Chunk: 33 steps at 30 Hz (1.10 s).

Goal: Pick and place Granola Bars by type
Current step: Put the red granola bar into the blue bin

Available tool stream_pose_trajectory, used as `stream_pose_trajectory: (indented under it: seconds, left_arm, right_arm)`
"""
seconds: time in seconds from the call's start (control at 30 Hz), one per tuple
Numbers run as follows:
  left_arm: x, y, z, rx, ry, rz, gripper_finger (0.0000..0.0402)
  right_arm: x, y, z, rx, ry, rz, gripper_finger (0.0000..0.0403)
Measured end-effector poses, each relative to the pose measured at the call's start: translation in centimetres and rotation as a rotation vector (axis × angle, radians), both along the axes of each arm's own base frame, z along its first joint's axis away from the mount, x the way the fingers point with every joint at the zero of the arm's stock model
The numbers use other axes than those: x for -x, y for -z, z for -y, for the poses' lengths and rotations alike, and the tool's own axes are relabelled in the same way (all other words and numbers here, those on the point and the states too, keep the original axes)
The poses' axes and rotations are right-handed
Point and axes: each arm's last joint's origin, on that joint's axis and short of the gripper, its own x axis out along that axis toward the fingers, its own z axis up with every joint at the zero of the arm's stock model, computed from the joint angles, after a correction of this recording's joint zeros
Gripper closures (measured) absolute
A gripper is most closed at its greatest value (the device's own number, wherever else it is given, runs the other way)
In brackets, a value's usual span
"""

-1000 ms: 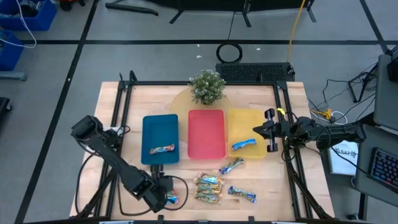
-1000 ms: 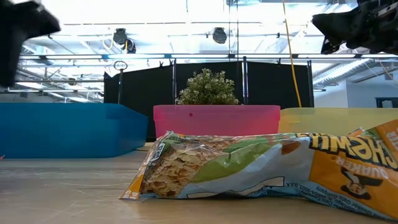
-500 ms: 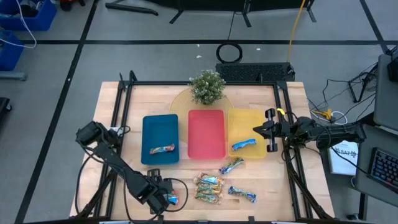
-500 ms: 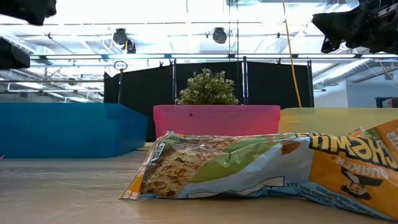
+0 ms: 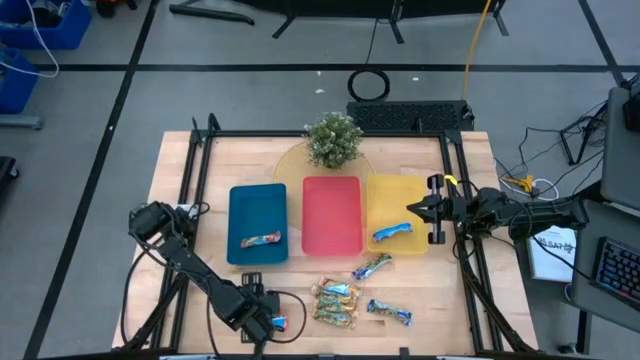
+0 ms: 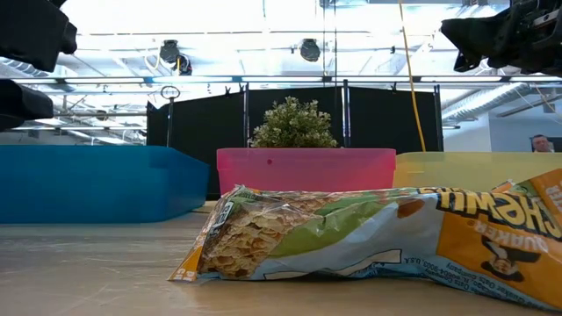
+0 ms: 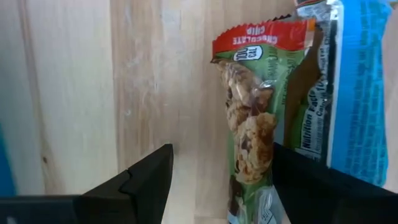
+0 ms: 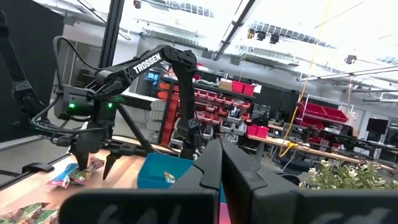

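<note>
My left gripper (image 5: 268,322) is open near the table's front edge, its fingers pointing down. A bar with a red end and a green and blue wrapper (image 7: 249,124) lies on the wood between the fingers, close beside one finger (image 7: 323,186); it also shows in the high view (image 5: 278,322). My right gripper (image 5: 412,209) is shut and empty, level over the yellow tray's right rim (image 5: 428,215). One bar (image 5: 262,239) lies in the blue tray (image 5: 257,205), and a blue bar (image 5: 392,232) lies in the yellow tray. Several bars (image 5: 337,292) lie loose on the table's front part. My left gripper stands with its fingers on either side of the bar (image 7: 249,124), coming from above. The bar lies flat on the table, lengthwise along the gap. I cannot tell whether the nearer finger (image 7: 323,186) touches it.
A red tray (image 5: 331,190) stands between the blue and yellow trays. A potted plant (image 5: 333,138) stands behind them. Loose bars (image 5: 371,266), (image 5: 388,313), (image 5: 335,315) lie to the right of my left gripper. One bar (image 6: 369,237) lies right before the low camera.
My left arm's elbow has swung toward the table's near edge, while its gripper has stayed over the bar near the front edge. The bar has kept its place.
</note>
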Motion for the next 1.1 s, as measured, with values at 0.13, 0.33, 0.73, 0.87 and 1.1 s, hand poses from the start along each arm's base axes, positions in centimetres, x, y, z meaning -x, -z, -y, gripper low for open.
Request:
stream_pose_trajectory:
  seconds: [0.13,0.33,0.73,0.87,1.1]
  left_arm:
    - [-0.1,0.0,-0.1,0.033,0.002,-0.027,0.0195]
    - [-0.3,0.0,-0.4,0.059,-0.012,-0.061,0.0324]
    - [0.0,-3.1,-1.1,0.029,0.083,0.080,0.0345]
    - [0.4,-5.8,-1.6,0.033,0.131,0.179,0.0376]
    - [2.0,-12.7,-3.9,-0.036,0.217,0.493,0.0372]
  right_arm:
    - [0.0,0.0,0.0,-0.005,-0.001,0.000,0.0403]
    - [0.0,-0.1,0.0,-0.005,-0.001,0.008,0.0403]
    - [0.0,-0.1,0.0,0.003,0.001,0.008,0.0403]
    - [0.0,-0.1,0.0,0.004,0.001,0.008,0.0403]
    - [0.0,-0.1,0.0,0.026,0.007,0.009,0.0403]
